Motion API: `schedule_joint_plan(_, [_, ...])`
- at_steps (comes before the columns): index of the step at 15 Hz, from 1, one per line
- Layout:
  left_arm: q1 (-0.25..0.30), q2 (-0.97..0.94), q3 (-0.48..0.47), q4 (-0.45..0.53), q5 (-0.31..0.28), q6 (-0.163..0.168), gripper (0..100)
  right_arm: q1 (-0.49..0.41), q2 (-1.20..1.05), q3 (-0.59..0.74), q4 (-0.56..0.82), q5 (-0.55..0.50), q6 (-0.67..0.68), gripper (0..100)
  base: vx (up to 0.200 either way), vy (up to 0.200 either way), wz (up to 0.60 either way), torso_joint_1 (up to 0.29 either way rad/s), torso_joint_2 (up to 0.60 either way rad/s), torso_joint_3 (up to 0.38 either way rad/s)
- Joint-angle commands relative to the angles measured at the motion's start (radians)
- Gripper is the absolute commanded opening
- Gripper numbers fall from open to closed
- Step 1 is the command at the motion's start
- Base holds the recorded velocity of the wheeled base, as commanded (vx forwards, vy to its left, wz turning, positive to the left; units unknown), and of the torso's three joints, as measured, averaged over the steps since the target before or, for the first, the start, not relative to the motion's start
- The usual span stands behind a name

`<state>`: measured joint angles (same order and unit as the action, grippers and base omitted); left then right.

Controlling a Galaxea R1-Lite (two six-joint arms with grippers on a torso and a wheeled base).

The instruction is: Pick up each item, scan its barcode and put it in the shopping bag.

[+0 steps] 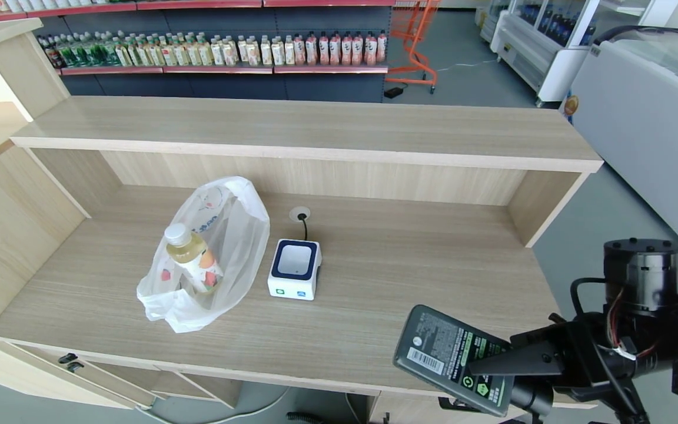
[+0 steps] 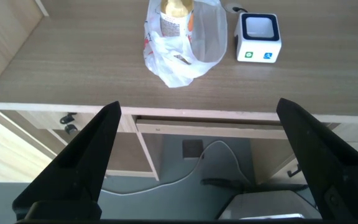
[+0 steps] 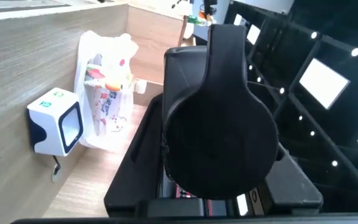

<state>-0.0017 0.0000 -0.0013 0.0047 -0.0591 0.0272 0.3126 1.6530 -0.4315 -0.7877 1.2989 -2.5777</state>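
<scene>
Currently the R arm's at the front-right corner of the counter point(image 1: 404, 265), and the right gripper point(image 1: 480, 371) is clamped on a flat dark-grey packet point(image 1: 433, 344), one finger lying across its printed face. The packet is off the wood, tilted, with the label side up. Its white barcode point(image 1: 425, 360) sits near the lower left end, and part of the packet hangs past the counter's front edge. It's well apart from the scanner point(image 1: 295, 268), a small white box w/ a dark-framed window on top. The scanner stands mid-counter, its cable point(image 1: 302, 225) running back to a round hole behind it. Just beside the scanner, on the robot's left, is the thin white plastic bag point(image 1: 239, 235), slumped open. A bottle point(image 1: 192, 259) w/ a white cap and pale yellow drink leans inside it. The left gripper point(image 2: 199, 106) hangs in front of the counter's front edge, fingers spread wide w/ nothing between them, near the bag's side. Behind the counter is a shelf point(image 1: 221, 50) of drink bottles, w/ chest freezers point(image 1: 639, 106) off to the right.
</scene>
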Motion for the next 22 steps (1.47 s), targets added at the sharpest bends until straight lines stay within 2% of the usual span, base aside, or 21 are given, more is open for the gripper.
schedule_joint_plan(1, [0.000, 0.002, 0.000, 0.000, -0.001, 0.000, 100, 0.000, 0.004, -0.001, 0.057, 0.000, -0.035, 0, 0.000, 0.000, 0.00, 0.000, 0.00, 0.000])
schedule_joint_plan(4, [0.000, 0.002, 0.000, 0.000, 0.001, 0.000, 100, 0.000, 0.002, -0.001, 0.114, 0.000, -0.082, 0, 0.000, 0.000, 0.00, 0.000, 0.00, 0.000])
schedule_joint_plan(8, [0.000, 0.002, 0.000, 0.000, 0.001, 0.000, 100, 0.005, 0.007, -0.024, 0.113, 0.000, -0.079, 0, 0.000, 0.000, 0.00, 0.000, 0.00, 0.000])
schedule_joint_plan(10, [0.000, 0.000, 0.000, 0.000, -0.001, 0.000, 100, 0.054, 0.024, -0.070, 0.113, 0.000, -0.076, 0, 0.000, 0.000, 0.00, 0.000, 0.00, 0.000])
schedule_joint_plan(13, [0.000, 0.000, 0.000, 0.000, -0.001, 0.000, 100, 0.068, 0.048, -0.124, 0.113, 0.000, -0.075, 0, 0.000, 0.000, 0.00, 0.000, 0.00, 0.000])
schedule_joint_plan(22, [0.000, 0.002, 0.000, 0.000, -0.001, 0.000, 100, 0.068, 0.045, -0.135, 0.107, 0.000, -0.075, 0, 0.000, 0.000, 0.00, 0.000, 0.00, 0.000])
